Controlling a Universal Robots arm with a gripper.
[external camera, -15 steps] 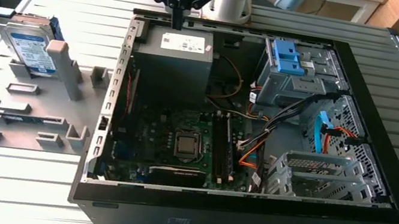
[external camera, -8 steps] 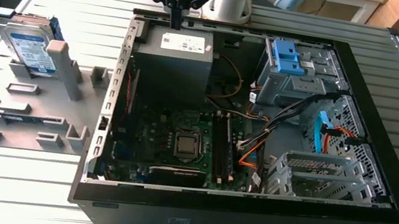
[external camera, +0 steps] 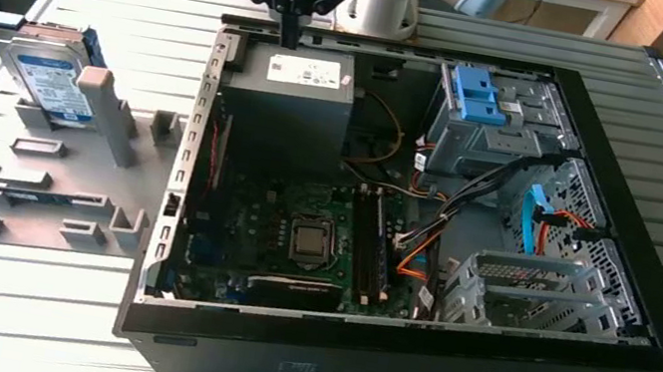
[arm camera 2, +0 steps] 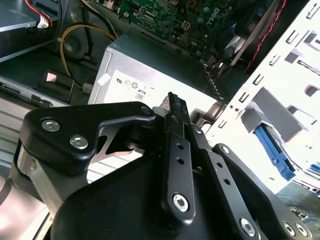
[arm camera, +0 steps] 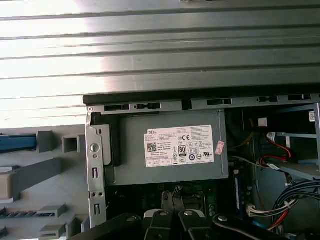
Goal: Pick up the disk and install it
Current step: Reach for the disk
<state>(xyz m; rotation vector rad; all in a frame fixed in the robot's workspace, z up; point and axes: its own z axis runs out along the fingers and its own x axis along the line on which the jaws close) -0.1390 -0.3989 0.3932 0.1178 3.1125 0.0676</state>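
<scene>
Black metal gripper point(external camera: 289, 37) hangs closed and empty over the open computer case, well apart from the disk.

In the exterior view the flat rectangular silver metal disk point(external camera: 47, 73), with a white-and-blue label and blue plastic side rails, stands on edge in a slot of the light grey plastic rack point(external camera: 33, 197). The rack lies on the ribbed grey metal table point(external camera: 133, 1), to the exterior view's left of the black open computer case point(external camera: 409, 371). The gripper's jaws are pressed together with nothing between them. Its tip is just above the far edge of the large grey power supply box point(external camera: 292, 99) with a white sticker, in the case's far corner. In the second wrist view the fingers point(arm camera 2: 176, 135) lie against each other above that sticker.
</scene>
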